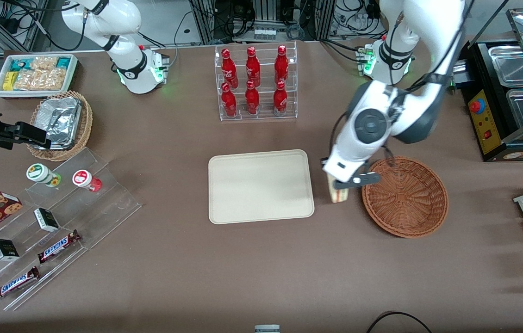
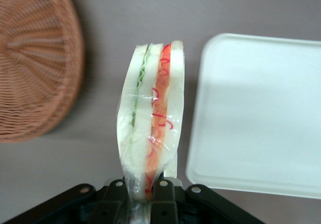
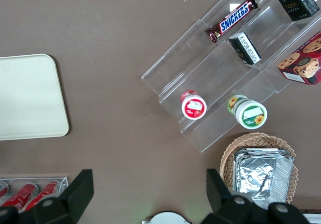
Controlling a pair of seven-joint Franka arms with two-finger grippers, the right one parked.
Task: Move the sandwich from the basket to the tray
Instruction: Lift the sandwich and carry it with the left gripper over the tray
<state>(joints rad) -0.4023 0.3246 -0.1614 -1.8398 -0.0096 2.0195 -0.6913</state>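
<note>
My left gripper (image 1: 341, 184) hangs over the bare table between the basket (image 1: 405, 196) and the tray (image 1: 260, 186), shut on the sandwich (image 1: 338, 194). In the left wrist view the sandwich (image 2: 150, 118) is a clear-wrapped wedge of pale bread with green, orange and red layers, pinched at its narrow end between the gripper (image 2: 145, 191) fingers. The reddish-brown woven basket (image 2: 35, 63) has nothing in it and the cream tray (image 2: 258, 113) is bare; the sandwich touches neither.
A clear rack of red bottles (image 1: 254, 83) stands farther from the front camera than the tray. Toward the parked arm's end are a tan basket with foil container (image 1: 60, 122), a white snack bin (image 1: 35, 74) and acrylic steps with snacks (image 1: 44, 222). A food warmer (image 1: 511, 97) sits at the working arm's end.
</note>
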